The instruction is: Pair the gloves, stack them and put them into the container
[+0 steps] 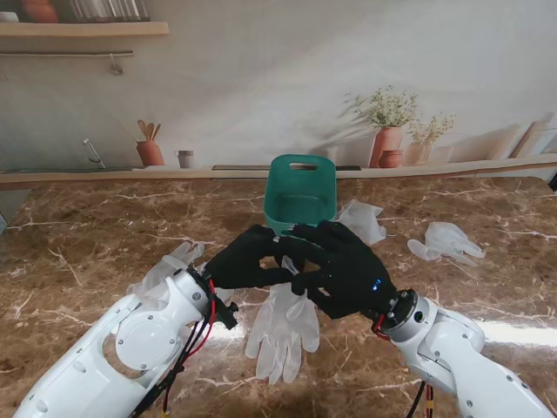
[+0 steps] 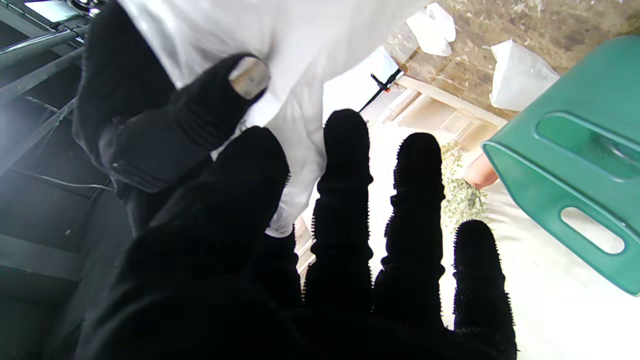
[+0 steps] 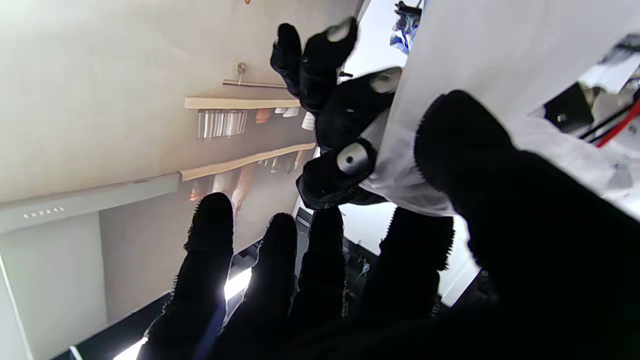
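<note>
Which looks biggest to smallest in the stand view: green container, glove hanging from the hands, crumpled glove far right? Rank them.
1. Hanging glove, though it is nearer the camera.
2. Green container, partly hidden by the hands.
3. Crumpled glove.

Translucent white thin plastic gloves [image 1: 283, 326]. Teal-green plastic handled container [image 1: 300, 198]. Brown marble-pattern table top [image 1: 87, 244], pale veins. Black knit-covered robot hands: left hand [image 1: 248, 259], right hand [image 1: 341, 266]. Glossy white arm shells [image 1: 122, 348], red and black wires [image 1: 198, 335].

Glossy brown marble-look table [image 1: 78, 252], smooth green plastic container [image 1: 300, 196], thin translucent white gloves [image 1: 283, 326], matt black knit-covered hands [image 1: 252, 259]
</note>
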You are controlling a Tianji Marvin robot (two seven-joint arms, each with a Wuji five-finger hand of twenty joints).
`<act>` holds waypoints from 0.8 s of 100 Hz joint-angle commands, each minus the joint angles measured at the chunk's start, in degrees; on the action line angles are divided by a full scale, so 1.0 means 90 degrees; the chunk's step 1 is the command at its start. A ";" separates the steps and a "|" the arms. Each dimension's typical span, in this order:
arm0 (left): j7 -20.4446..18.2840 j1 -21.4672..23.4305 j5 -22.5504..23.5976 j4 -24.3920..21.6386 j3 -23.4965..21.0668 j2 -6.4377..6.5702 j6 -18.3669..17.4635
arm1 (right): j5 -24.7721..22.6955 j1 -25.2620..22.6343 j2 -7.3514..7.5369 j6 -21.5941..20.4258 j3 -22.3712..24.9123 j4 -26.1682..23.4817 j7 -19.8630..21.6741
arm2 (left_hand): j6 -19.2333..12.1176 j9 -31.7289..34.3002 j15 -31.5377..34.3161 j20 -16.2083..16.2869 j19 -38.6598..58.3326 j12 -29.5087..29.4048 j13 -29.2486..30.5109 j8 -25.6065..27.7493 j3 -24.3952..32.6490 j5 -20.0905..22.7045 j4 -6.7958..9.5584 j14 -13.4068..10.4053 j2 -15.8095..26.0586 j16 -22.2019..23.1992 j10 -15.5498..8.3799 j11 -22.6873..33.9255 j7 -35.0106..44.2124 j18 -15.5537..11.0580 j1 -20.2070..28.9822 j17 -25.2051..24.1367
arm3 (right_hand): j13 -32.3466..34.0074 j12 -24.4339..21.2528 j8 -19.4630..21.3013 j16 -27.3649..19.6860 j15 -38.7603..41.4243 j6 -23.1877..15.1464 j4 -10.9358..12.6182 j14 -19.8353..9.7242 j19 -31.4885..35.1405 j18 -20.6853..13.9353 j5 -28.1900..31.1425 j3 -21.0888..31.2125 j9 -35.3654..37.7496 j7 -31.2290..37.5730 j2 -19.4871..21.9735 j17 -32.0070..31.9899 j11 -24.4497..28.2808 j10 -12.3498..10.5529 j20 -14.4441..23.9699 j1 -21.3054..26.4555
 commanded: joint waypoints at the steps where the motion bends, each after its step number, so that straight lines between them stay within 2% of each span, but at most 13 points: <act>1: 0.0206 -0.0014 0.0097 0.0074 0.0059 -0.0064 -0.0002 | 0.0205 -0.0154 -0.0095 -0.0018 0.0049 -0.0018 0.0166 | -0.0114 -0.0290 -0.0386 -0.0017 -0.0246 -0.0145 -0.0421 -0.0759 -0.0078 -0.0108 0.0214 -0.0188 0.0366 -0.0184 -0.0197 -0.0451 0.0180 -0.0027 0.0218 -0.0134 | 0.0172 0.0100 0.0500 0.0186 0.0021 0.0362 -0.0141 -0.0051 0.0159 -0.0026 0.0355 0.0242 0.0303 0.0325 0.0192 0.0054 0.0142 0.0015 0.0035 -0.0197; 8: 0.0275 0.0017 0.0284 0.0063 0.0032 -0.0065 0.0102 | 0.0559 -0.0281 -0.0208 -0.0047 0.0124 -0.0038 0.0286 | 0.0371 -0.0992 -0.0884 -0.0084 -0.0394 -0.0530 -0.0938 -0.1877 -0.0076 -0.0379 0.0245 -0.0271 0.0303 -0.0505 -0.0126 -0.1049 -0.0612 -0.0033 0.0034 -0.0216 | 0.0395 0.0192 0.0602 0.0202 0.0042 0.0705 -0.0119 -0.0018 0.0231 0.0027 0.0405 0.0352 0.0647 0.0401 0.0107 0.0118 0.0216 0.0039 0.0055 -0.0138; 10: 0.0279 0.0032 0.0354 0.0051 0.0011 -0.0060 0.0146 | 0.0639 -0.0318 -0.0237 -0.0033 0.0147 -0.0046 0.0309 | 0.0523 -0.1399 -0.1065 -0.0110 -0.0467 -0.0851 -0.1156 -0.2116 0.0060 -0.0519 0.0249 -0.0320 0.0327 -0.0671 -0.0108 -0.1105 -0.0937 -0.0078 -0.0102 -0.0252 | 0.0452 0.0220 0.0610 0.0207 0.0046 0.0777 -0.0119 -0.0001 0.0259 0.0043 0.0418 0.0377 0.0746 0.0416 0.0079 0.0145 0.0235 0.0056 0.0065 -0.0119; 15: 0.0362 0.0089 0.0555 0.0029 -0.0057 -0.0061 0.0257 | 0.0820 -0.0403 -0.0305 0.0064 0.0200 -0.0068 0.0317 | 0.0772 -0.2297 -0.1326 -0.0127 -0.0599 -0.1910 -0.1631 -0.2253 0.0574 -0.0803 0.0234 -0.0357 0.0407 -0.0894 -0.0068 -0.1052 -0.1484 -0.0125 -0.0568 -0.0336 | 0.0626 0.0352 0.0605 0.0234 0.0031 0.0954 -0.0130 0.0035 0.0375 0.0083 0.0455 0.0452 0.1017 0.0470 0.0014 0.0235 0.0239 0.0086 0.0106 -0.0103; 22: 0.0663 0.0193 0.0723 0.0015 -0.0134 -0.0112 0.0421 | 0.1039 -0.0541 -0.0385 0.0267 0.0285 -0.0139 0.0391 | 0.0967 -0.2828 -0.1503 -0.0163 -0.0739 -0.2061 -0.1993 -0.2184 0.0953 -0.1041 0.0356 -0.0340 0.0436 -0.1002 -0.0017 -0.1005 -0.1547 -0.0211 -0.0924 -0.0434 | 0.0840 0.0460 0.0566 0.0266 0.0059 0.1153 -0.0125 0.0098 0.0470 0.0137 0.0506 0.0481 0.1314 0.0527 -0.0109 0.0351 0.0290 0.0127 0.0133 -0.0021; 28: 0.0893 0.0299 0.0764 -0.0015 -0.0202 -0.0159 0.0514 | 0.1177 -0.0644 -0.0434 0.0487 0.0344 -0.0213 0.0500 | 0.1016 -0.3141 -0.1575 -0.0171 -0.0795 -0.2109 -0.2206 -0.2147 0.0974 -0.1105 0.0363 -0.0342 0.0485 -0.1036 0.0042 -0.1058 -0.1542 -0.0263 -0.1096 -0.0500 | 0.1092 0.0668 0.0432 0.0318 -0.0011 0.1285 -0.0117 0.0165 0.0608 0.0192 0.0531 0.0563 0.1661 0.0653 -0.0235 0.0465 0.0232 0.0168 0.0164 0.0003; 32: 0.0998 0.0364 0.0783 -0.0038 -0.0254 -0.0180 0.0524 | 0.1290 -0.0705 -0.0466 0.0610 0.0374 -0.0264 0.0624 | 0.0999 -0.3174 -0.1586 -0.0171 -0.0813 -0.2120 -0.2249 -0.2129 0.0845 -0.1048 0.0331 -0.0337 0.0513 -0.1043 0.0069 -0.1047 -0.1518 -0.0243 -0.1308 -0.0517 | 0.1270 0.0772 0.0383 0.0359 0.0004 0.1382 -0.0110 0.0211 0.0682 0.0234 0.0546 0.0593 0.1937 0.0709 -0.0299 0.0567 0.0269 0.0184 0.0179 0.0038; 37: 0.1011 0.0435 0.0740 -0.0069 -0.0330 -0.0184 0.0459 | 0.1427 -0.0765 -0.0501 0.0785 0.0389 -0.0320 0.0804 | 0.1128 -0.3219 -0.1631 -0.0198 -0.0960 -0.2206 -0.2325 -0.2181 0.0510 -0.0883 0.0561 -0.0322 0.0668 -0.1100 0.0114 -0.1062 -0.1666 -0.0212 -0.1665 -0.0547 | 0.1468 0.0876 0.0330 0.0381 -0.0030 0.1488 -0.0089 0.0272 0.0783 0.0290 0.0569 0.0625 0.2290 0.0764 -0.0370 0.0682 0.0312 0.0212 0.0208 0.0083; 41: 0.0949 0.0482 0.0656 -0.0092 -0.0383 -0.0173 0.0366 | 0.1502 -0.0782 -0.0520 0.0926 0.0378 -0.0339 0.0905 | 0.1196 -0.3235 -0.1696 -0.0231 -0.1160 -0.2243 -0.2399 -0.2277 -0.0023 -0.0725 0.0649 -0.0304 0.0696 -0.1152 0.0151 -0.1122 -0.1859 -0.0164 -0.1830 -0.0563 | 0.1659 0.0999 0.0276 0.0462 -0.0003 0.1549 -0.0072 0.0345 0.0885 0.0328 0.0564 0.0644 0.2455 0.0820 -0.0404 0.0766 0.0254 0.0241 0.0239 0.0114; 48: 0.0667 0.0540 0.0457 -0.0146 -0.0456 -0.0114 0.0190 | 0.1588 -0.0789 -0.0544 0.1205 0.0327 -0.0361 0.1034 | 0.1237 -0.3395 -0.1884 -0.0325 -0.1644 -0.2305 -0.2615 -0.2467 -0.0567 -0.0605 0.0682 -0.0335 0.0503 -0.1256 0.0137 -0.1279 -0.2206 -0.0175 -0.1912 -0.0585 | 0.1791 0.1042 0.0263 0.0481 0.0007 0.1619 -0.0066 0.0388 0.0986 0.0347 0.0577 0.0663 0.2582 0.0841 -0.0466 0.0918 0.0249 0.0269 0.0265 0.0144; 58: 0.0178 0.0520 0.0548 -0.0157 -0.0500 0.0021 -0.0005 | 0.1702 -0.0773 -0.0580 0.1552 0.0210 -0.0385 0.1121 | 0.1475 -0.3757 -0.2166 -0.0216 -0.2314 -0.2388 -0.2998 -0.2846 -0.1186 -0.0831 0.0759 -0.0457 0.0165 -0.1394 0.0061 -0.1470 -0.2845 -0.0292 -0.1994 -0.0629 | 0.1921 0.1081 0.0234 0.0510 0.0013 0.1693 -0.0066 0.0429 0.1095 0.0378 0.0599 0.0695 0.2698 0.0865 -0.0524 0.1029 0.0213 0.0298 0.0291 0.0167; 69: 0.0029 0.0466 0.0736 -0.0078 -0.0423 0.0078 -0.0113 | 0.1810 -0.0762 -0.0607 0.1780 0.0132 -0.0432 0.1247 | 0.1626 -0.4024 -0.2332 -0.0058 -0.2735 -0.2487 -0.3206 -0.3074 -0.1248 -0.1003 0.0786 -0.0499 -0.0312 -0.1479 0.0058 -0.1594 -0.3178 -0.0367 -0.2120 -0.0666 | 0.1998 0.1111 0.0208 0.0542 0.0022 0.1742 -0.0066 0.0461 0.1173 0.0393 0.0607 0.0710 0.2735 0.0886 -0.0558 0.1081 0.0168 0.0320 0.0304 0.0192; 80: 0.0042 0.0438 0.0926 -0.0028 -0.0323 0.0091 -0.0102 | 0.1872 -0.0728 -0.0617 0.1891 0.0081 -0.0441 0.1354 | 0.1681 -0.4128 -0.2371 0.0013 -0.2861 -0.2512 -0.3273 -0.3113 -0.1233 -0.1073 0.0765 -0.0512 -0.0477 -0.1499 0.0135 -0.1617 -0.3242 -0.0428 -0.2094 -0.0692 | 0.2026 0.1139 0.0187 0.0572 0.0017 0.1764 -0.0062 0.0490 0.1214 0.0398 0.0620 0.0725 0.2738 0.0911 -0.0589 0.1089 0.0122 0.0333 0.0298 0.0206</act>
